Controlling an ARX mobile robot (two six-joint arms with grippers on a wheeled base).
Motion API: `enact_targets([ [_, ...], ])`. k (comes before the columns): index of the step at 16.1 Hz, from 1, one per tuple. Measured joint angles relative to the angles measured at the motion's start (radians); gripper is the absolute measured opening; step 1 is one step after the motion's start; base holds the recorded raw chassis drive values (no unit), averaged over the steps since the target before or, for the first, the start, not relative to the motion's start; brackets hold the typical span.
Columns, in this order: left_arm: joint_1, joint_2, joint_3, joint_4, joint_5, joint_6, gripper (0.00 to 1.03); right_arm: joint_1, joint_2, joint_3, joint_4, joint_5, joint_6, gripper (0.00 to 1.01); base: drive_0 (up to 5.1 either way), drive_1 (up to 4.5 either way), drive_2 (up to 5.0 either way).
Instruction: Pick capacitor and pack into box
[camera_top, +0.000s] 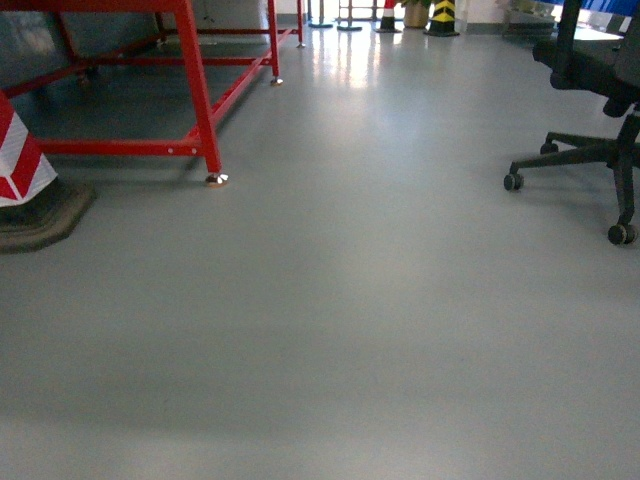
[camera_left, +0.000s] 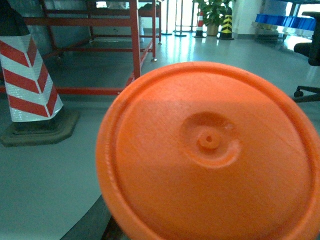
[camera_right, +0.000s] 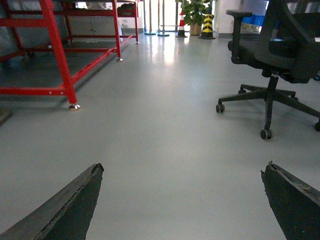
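Orange plastic, a round disc (camera_left: 210, 155), fills the left wrist view from 3 to 6 o'clock, held by that gripper, which is mostly hidden but closed on it. The right gripper (camera_right: 182, 200) hangs wide open and empty over grey floor (camera_top: 330, 330). The disc is the capacitor, and no box appears; probably the robot is travelling.
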Motion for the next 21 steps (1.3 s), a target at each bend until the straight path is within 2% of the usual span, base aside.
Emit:
enact_targets([
  [21, 0.000, 0.000, 0.000, 0.000, -0.001, 0.000, 0.44, 0.000, 0.000, 0.000, -0.001, 0.000, 0.000, 0.98, -5.1, 2.39, 2.4],
])
